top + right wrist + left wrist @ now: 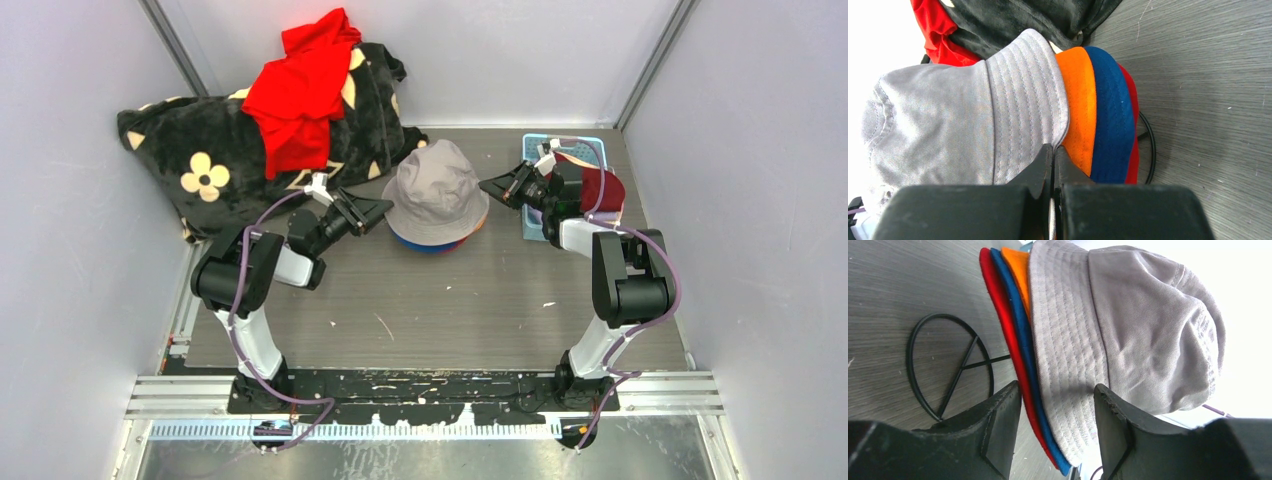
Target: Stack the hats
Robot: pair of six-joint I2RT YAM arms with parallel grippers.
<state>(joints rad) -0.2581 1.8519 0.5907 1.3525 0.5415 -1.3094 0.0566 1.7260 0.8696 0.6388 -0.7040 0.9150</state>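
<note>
A stack of hats (436, 195) stands mid-table on a black wire stand (948, 365). The grey hat (1128, 325) is on top, over the orange hat (1080, 110), the blue hat (1110, 115) and the red hat (1133, 100). My left gripper (1057, 390) is open at the stack's left edge, with the brims showing between its fingers. My right gripper (1053, 147) is shut, its tips touching the grey brim's right edge, with the fabric pinched between them. A maroon hat (603, 188) lies behind the right wrist. The cream hat is out of view.
A black blanket with cream flowers (200, 150) fills the back left, with a bright red garment (300, 95) on it. A light blue basket (590, 145) stands at the back right under the maroon hat. White walls close in on three sides.
</note>
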